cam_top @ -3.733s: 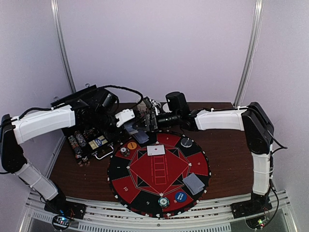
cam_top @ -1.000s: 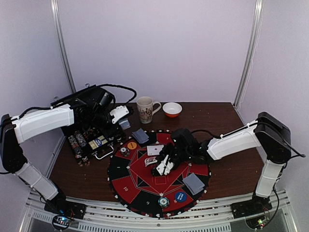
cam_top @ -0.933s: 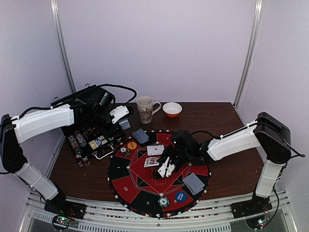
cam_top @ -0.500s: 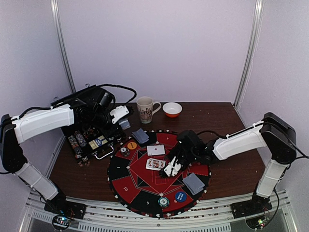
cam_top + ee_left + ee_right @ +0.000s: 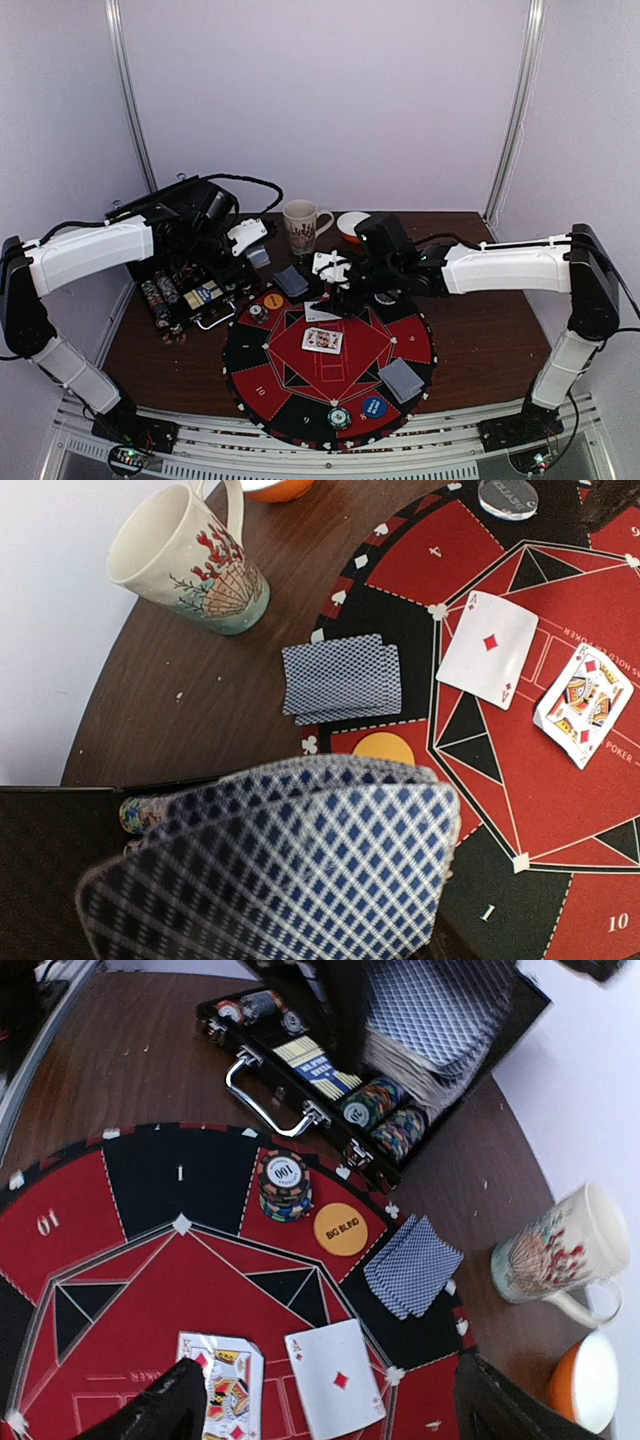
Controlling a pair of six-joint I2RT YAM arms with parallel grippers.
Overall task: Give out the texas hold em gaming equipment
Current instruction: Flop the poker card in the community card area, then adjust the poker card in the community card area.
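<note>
The round felt mat (image 5: 262,385) takes up most of the table. The open black case (image 5: 40,860) sits just off its far-left edge, with chips in its slots. Over that case the left gripper (image 5: 250,238) looks clamped on a fanned deck (image 5: 290,865) of blue-backed cards. Its fingers are hidden behind the fan, so we judge the hold from how close the cards hang under the wrist camera. The right gripper (image 5: 328,272) hovers above the mat's far side, jaws wide apart, nothing between them.

Two seats look served. One face-down pair (image 5: 291,281) lies at the far-left rim near a chip stack (image 5: 285,1185) and the orange disc (image 5: 340,1229). A second face-down pair (image 5: 401,379) lies at the near right, near the blue disc (image 5: 373,407) and another chip stack (image 5: 339,417).

In the red centre two cards lie face up — the ace of diamonds (image 5: 490,648) and the king of diamonds (image 5: 583,702) — just beside each other, not overlapping.

We reckon the deal is roughly midway, with more centre cards to come from the deck, and perhaps more chips.
</note>
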